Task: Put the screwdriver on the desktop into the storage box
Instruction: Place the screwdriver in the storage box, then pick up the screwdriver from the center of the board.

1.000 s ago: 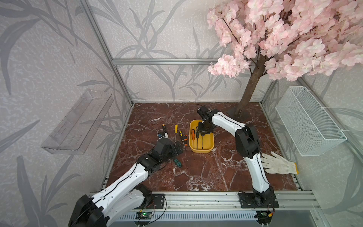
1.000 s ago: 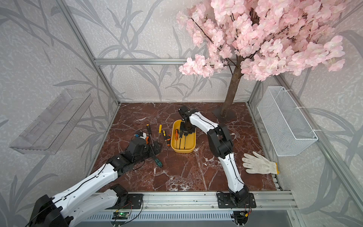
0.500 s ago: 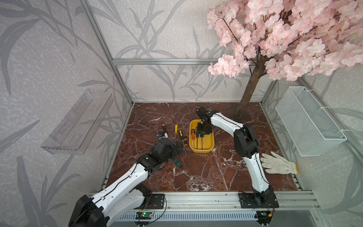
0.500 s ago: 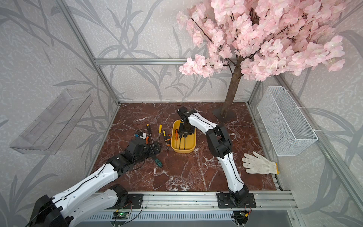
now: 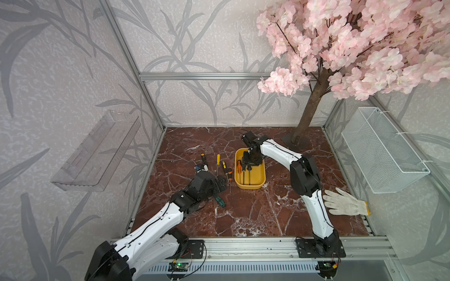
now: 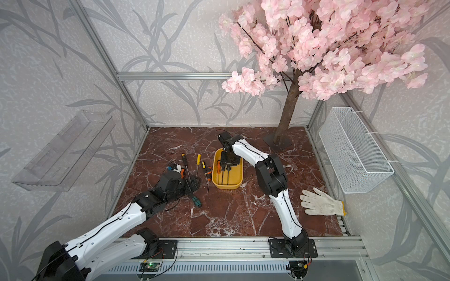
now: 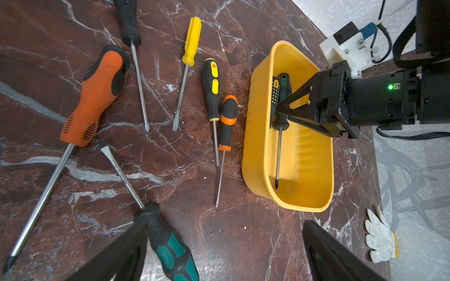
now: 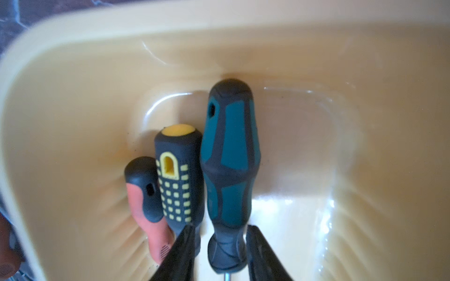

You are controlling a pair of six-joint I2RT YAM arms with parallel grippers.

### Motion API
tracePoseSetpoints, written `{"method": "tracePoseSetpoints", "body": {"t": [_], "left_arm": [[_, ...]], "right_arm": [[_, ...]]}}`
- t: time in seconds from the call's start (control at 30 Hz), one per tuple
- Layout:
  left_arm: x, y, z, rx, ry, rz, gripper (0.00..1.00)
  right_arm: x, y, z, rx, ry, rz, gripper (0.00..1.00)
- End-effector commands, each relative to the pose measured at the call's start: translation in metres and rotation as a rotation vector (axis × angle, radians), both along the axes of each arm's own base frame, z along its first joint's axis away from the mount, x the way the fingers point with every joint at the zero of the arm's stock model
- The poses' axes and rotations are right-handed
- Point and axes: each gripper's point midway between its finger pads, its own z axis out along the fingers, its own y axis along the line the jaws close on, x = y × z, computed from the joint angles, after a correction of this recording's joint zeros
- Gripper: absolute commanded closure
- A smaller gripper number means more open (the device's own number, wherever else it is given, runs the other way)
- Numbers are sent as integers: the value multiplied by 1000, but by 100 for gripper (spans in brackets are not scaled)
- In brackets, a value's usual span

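The yellow storage box (image 5: 250, 187) (image 7: 248, 136) sits mid-desktop (image 5: 255, 214). My right gripper (image 5: 248, 167) (image 8: 220, 228) reaches down into it. Its jaws stand slightly apart on either side of a teal-and-black screwdriver (image 8: 231, 158) lying on the box floor, with a thin gap at each finger. A yellow-dotted black screwdriver (image 8: 179, 175) and an orange one (image 8: 143, 194) lie beside it. Several more screwdrivers lie on the desktop left of the box, among them a big orange one (image 7: 97, 92) and a yellow one (image 7: 192, 39). My left gripper (image 5: 220, 181) (image 7: 225, 221) hangs open over bare desktop, one finger next to a teal-handled screwdriver (image 7: 170, 245).
A white work glove (image 5: 345, 204) lies at the desktop's right edge. The blossom tree's trunk (image 5: 309, 109) rises from the back right corner. A white wire basket (image 5: 382, 150) hangs on the right wall and a clear shelf (image 5: 97, 150) on the left wall.
My right gripper's jaws have parted a little, letting go of the teal-and-black screwdriver in the box. The left arm has not moved.
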Motion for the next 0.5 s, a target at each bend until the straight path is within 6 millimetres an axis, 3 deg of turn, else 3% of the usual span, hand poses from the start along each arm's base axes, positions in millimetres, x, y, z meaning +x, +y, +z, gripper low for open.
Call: {"method": "tracePoseSetpoints", "body": {"t": [0.0, 0.47], "left_arm": [[-2, 8, -4, 20, 11, 27, 1], [11, 7, 3, 70, 22, 31, 9]], "right_arm": [[-5, -2, 34, 10, -54, 23, 61], [-27, -17, 78, 37, -130, 70, 61]]}}
